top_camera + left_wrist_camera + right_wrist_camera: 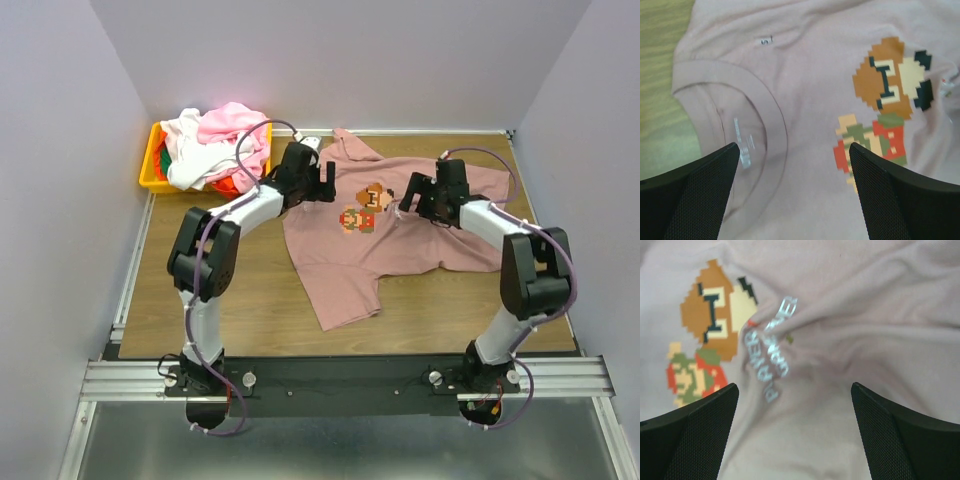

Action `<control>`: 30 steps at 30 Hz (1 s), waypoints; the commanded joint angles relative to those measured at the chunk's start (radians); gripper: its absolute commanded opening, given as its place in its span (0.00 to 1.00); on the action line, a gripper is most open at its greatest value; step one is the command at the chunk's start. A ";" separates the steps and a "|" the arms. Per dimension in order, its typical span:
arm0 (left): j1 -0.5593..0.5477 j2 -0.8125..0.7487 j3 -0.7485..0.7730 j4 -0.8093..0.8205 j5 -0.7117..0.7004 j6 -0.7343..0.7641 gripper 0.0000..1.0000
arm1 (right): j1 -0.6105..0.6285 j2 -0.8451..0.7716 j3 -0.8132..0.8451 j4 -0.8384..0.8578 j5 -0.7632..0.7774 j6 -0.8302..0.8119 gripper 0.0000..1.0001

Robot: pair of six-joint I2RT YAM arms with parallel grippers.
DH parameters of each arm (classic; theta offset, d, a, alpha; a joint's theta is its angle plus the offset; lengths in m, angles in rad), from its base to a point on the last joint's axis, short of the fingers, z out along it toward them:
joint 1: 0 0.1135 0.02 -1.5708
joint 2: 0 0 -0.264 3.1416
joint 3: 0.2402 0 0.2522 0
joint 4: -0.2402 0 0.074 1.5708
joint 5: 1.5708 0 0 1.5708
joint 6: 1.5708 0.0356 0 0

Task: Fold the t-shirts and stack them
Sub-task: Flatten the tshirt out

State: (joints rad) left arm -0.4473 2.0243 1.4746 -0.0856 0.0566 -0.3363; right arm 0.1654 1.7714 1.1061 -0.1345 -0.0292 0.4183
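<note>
Mauve-pink t-shirt [400,245] is lying face up and a bit rumpled on the counter [250,300], running from the middle out toward 2 o'clock. We can see its pixel print [366,208] on the chest.

Our left end effector [322,185] hovers at about 9 o'clock of that print, right over the collar [760,100]. Its jaws are spread wide with nothing between them.

The right end effector [413,195] is at 3 o'clock of the print, also spread wide and empty. It's above a bunched wrinkle with silver lettering [771,347]. Neither one touches the cloth.

The other t-shirts [215,140] (light pink, white, bits of red-orange and green) are heaped in the yellow bin [150,172], way off in the 10 o'clock corner.
</note>
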 commanded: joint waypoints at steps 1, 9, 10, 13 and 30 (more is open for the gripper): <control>-0.033 -0.143 -0.149 0.015 -0.109 -0.006 0.98 | 0.011 -0.136 -0.110 -0.028 -0.025 0.004 1.00; -0.108 -0.226 -0.422 0.150 -0.083 -0.073 0.98 | 0.029 -0.297 -0.328 -0.007 0.005 0.037 1.00; -0.110 -0.222 -0.437 0.168 -0.068 -0.076 0.98 | 0.031 -0.299 -0.339 -0.004 0.005 0.037 1.00; -0.110 -0.202 -0.474 0.228 0.000 -0.090 0.98 | 0.031 -0.288 -0.361 0.003 0.003 0.037 1.00; -0.007 -0.001 -0.301 0.164 -0.006 -0.015 0.98 | 0.031 -0.113 -0.266 0.030 0.015 0.033 1.00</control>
State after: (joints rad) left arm -0.4725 1.9499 1.1297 0.1822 0.0441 -0.3931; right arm 0.1909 1.5856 0.8017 -0.0910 -0.0284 0.4450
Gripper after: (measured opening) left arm 0.984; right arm 0.997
